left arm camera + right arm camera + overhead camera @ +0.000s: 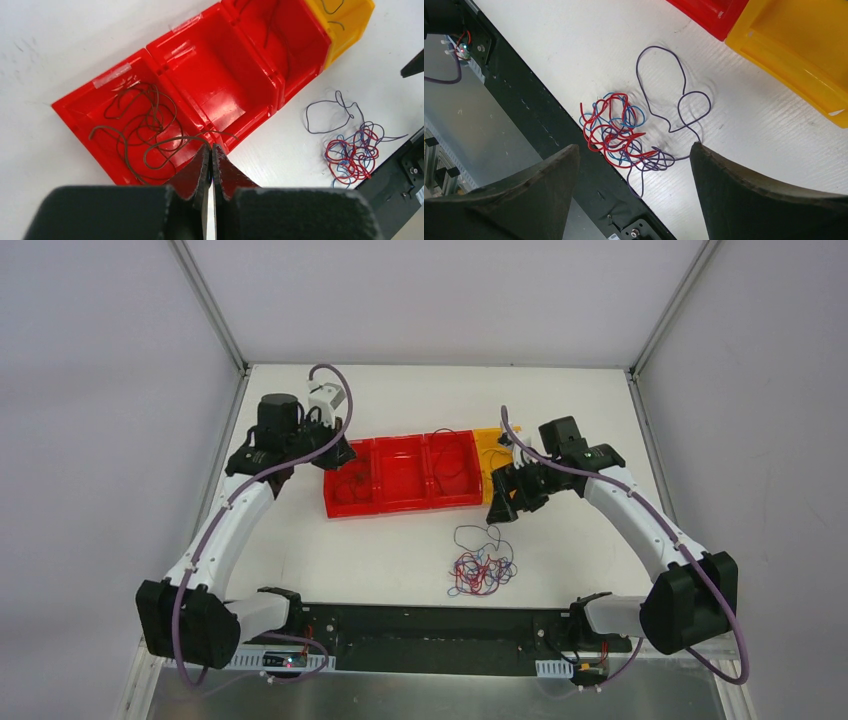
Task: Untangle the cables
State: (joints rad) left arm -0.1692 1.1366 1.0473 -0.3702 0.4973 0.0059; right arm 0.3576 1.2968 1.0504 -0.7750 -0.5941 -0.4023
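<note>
The cables (482, 568) lie as a small tangle of red, blue and purple wires on the white table near its front edge; they also show in the left wrist view (352, 150) and the right wrist view (616, 132). A purple loop (664, 80) trails out of the tangle toward the bins. My right gripper (505, 502) is open and empty above the table, just behind the tangle, also seen from its wrist (634, 146). My left gripper (210, 150) is shut over the back part of the leftmost red bin (75, 112), with a dark cable (160, 145) arcing from its tips into that bin.
Three red bins (400, 502) and a yellow bin (487, 445) stand in a row mid-table. Wires lie in the leftmost red bin, the right red bin and the yellow bin (350, 25). A black base strip (430, 625) runs along the table's front edge.
</note>
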